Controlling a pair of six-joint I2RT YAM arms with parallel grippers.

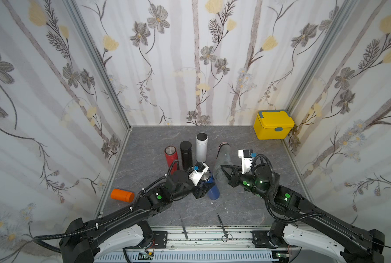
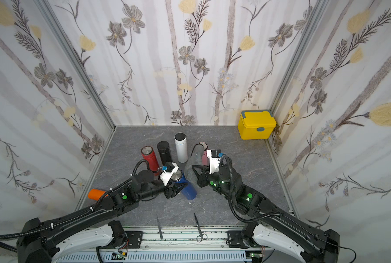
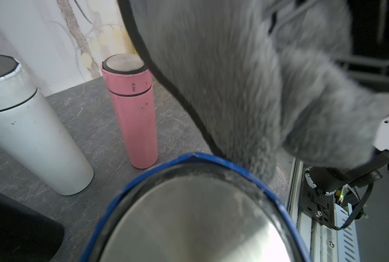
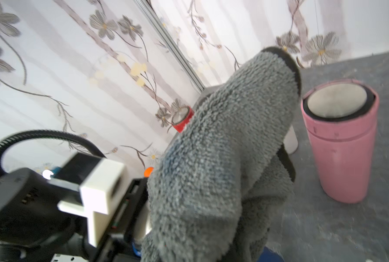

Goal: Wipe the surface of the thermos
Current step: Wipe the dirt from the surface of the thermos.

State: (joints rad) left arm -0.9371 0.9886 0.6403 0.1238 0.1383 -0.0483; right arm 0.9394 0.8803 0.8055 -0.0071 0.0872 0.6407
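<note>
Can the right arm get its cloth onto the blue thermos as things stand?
Probably yes. The right hand holds the cloth close beside the blue thermos, which the left hand grips; nothing stands between them.

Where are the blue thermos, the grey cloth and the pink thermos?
blue thermos (image 1: 213,191): in a top view, on its blue side wall below the lid.
grey cloth (image 1: 221,162): in a top view, on the middle of the hanging cloth.
pink thermos (image 3: 136,122): left wrist view, on its body below the lid seam.
</note>
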